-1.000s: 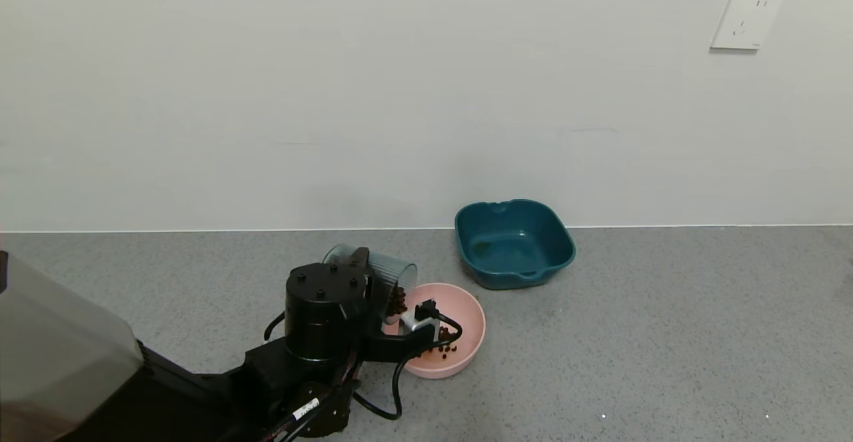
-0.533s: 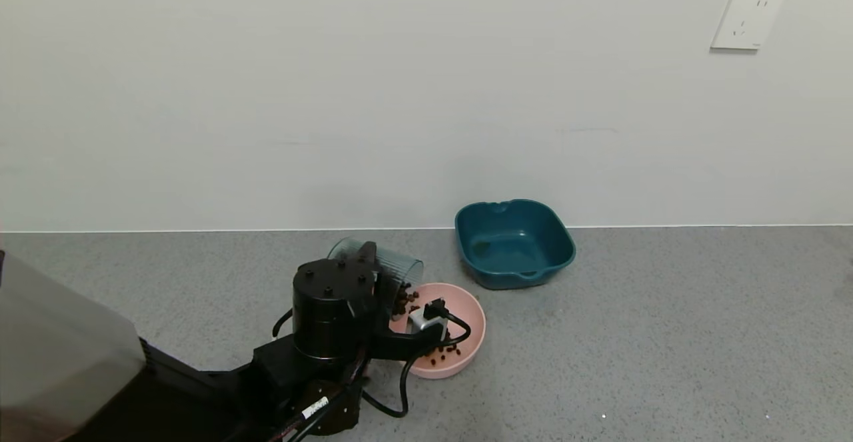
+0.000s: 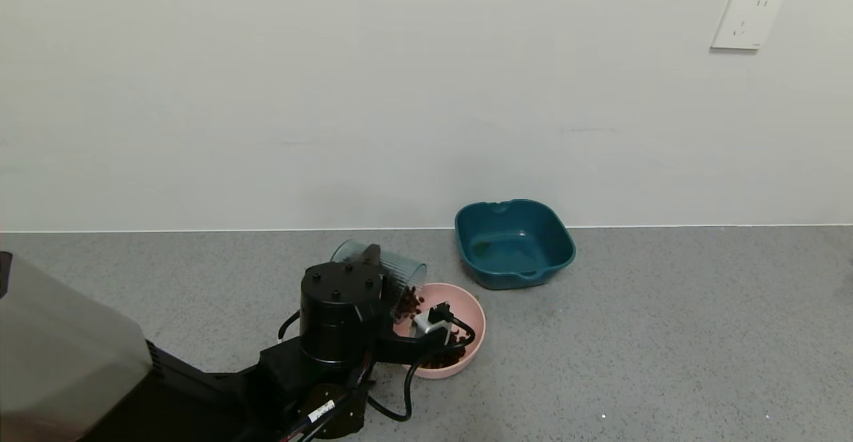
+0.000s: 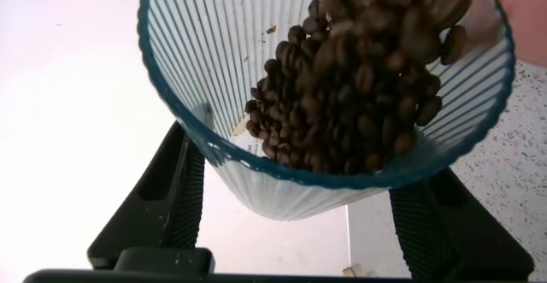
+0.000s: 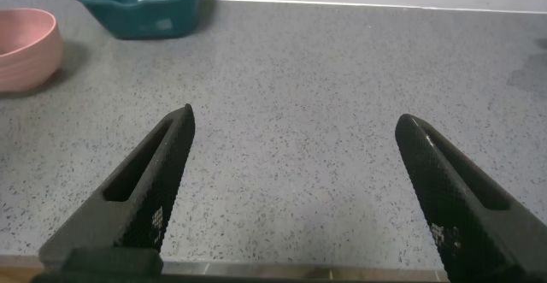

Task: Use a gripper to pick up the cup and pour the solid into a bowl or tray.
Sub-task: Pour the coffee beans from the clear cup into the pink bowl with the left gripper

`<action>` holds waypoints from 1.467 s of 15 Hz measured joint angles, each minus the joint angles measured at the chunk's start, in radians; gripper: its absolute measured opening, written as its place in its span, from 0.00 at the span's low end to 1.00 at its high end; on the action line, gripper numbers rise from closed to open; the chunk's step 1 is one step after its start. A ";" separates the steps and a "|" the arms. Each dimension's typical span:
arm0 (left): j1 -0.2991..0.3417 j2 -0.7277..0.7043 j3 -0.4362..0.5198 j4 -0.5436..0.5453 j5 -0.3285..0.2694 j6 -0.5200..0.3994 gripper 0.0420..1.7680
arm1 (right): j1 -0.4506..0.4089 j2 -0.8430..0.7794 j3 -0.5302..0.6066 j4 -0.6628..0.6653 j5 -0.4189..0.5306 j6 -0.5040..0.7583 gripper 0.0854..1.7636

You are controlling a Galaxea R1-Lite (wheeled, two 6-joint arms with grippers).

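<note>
My left gripper [image 3: 373,275] is shut on the translucent blue-green ribbed cup [image 3: 393,272] and holds it tipped on its side, mouth over the left rim of the pale pink bowl [image 3: 476,325]. Dark reddish-brown beans [image 3: 408,303] slide out of the cup's mouth, and a pile of them [image 3: 446,357] lies in the bowl. In the left wrist view the cup [image 4: 291,189] sits between the black fingers [image 4: 171,206], with the beans [image 4: 359,103] heaped at its rim. My right gripper [image 5: 295,125] is open and empty over bare counter, out of the head view.
A dark teal square basin [image 3: 513,242] stands behind and to the right of the pink bowl, near the wall; it also shows in the right wrist view [image 5: 141,5] beside the pink bowl [image 5: 26,48]. The grey speckled counter [image 3: 666,335] stretches to the right.
My left gripper has tipped the cup further and shifted slightly right. More beans have fallen into the pink bowl, where the pile has grown.
</note>
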 joint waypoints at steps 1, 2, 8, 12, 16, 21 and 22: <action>0.000 0.000 0.000 0.000 0.000 0.000 0.71 | 0.000 0.000 0.000 0.000 0.000 0.000 0.97; 0.000 0.000 0.001 0.000 0.000 0.001 0.71 | 0.000 0.000 0.000 0.000 0.000 0.000 0.97; -0.003 0.000 0.004 -0.001 0.000 0.004 0.71 | 0.000 0.000 0.000 0.000 0.000 0.000 0.97; -0.006 0.000 0.004 -0.003 -0.001 0.008 0.71 | 0.000 0.000 0.000 0.000 0.000 0.001 0.97; -0.006 0.000 0.005 -0.005 -0.001 0.008 0.70 | 0.000 0.000 0.000 0.000 0.000 0.000 0.97; -0.006 -0.003 0.010 -0.005 -0.001 0.008 0.71 | 0.000 0.000 0.000 0.000 0.000 0.000 0.97; -0.006 -0.003 0.010 -0.005 -0.001 0.009 0.71 | 0.000 0.000 0.000 0.000 0.000 0.001 0.97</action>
